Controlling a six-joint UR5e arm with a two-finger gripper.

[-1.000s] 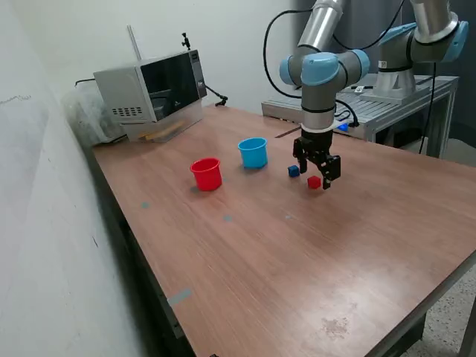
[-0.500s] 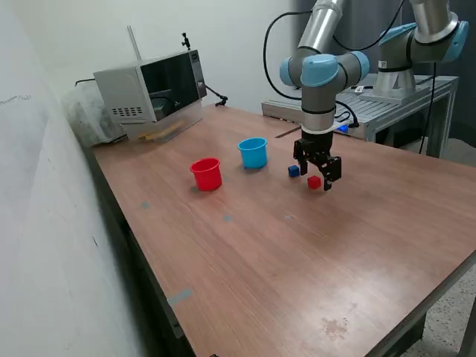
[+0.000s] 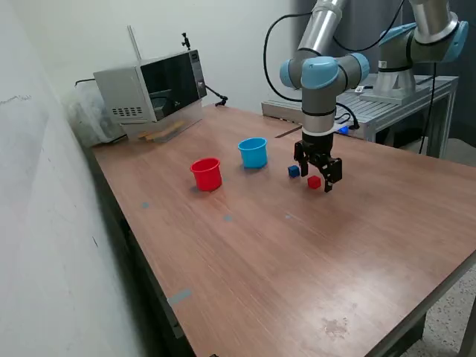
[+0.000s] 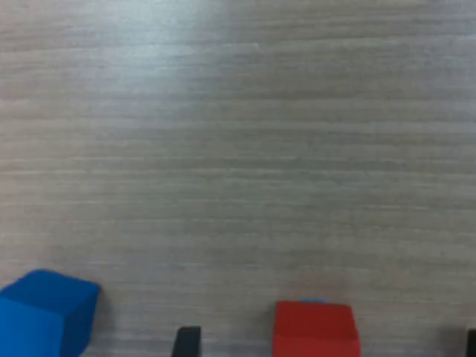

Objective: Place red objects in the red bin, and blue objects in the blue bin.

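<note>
Gripper (image 3: 320, 179) spread wide, low over the table (image 3: 297, 253), straddling the red cube (image 3: 314, 181). Left to right in the exterior view: red cup (image 3: 206, 174), light blue cup (image 3: 253, 152), blue cube (image 3: 294, 171). Off-centre, a finger could knock the red cube aside.

You had a wood-grain table (image 3: 297, 253) with a slight sheen, glossy plastic cups (image 3: 207, 174), and a smooth, matt red cube (image 4: 315, 330).

Wood-grain tabletop (image 3: 297, 260) sits a small gap away from a plain white wall (image 3: 44, 223). A microwave (image 3: 152, 89) is parked at the far corner, with a grey metal bench (image 3: 401, 100) behind.
</note>
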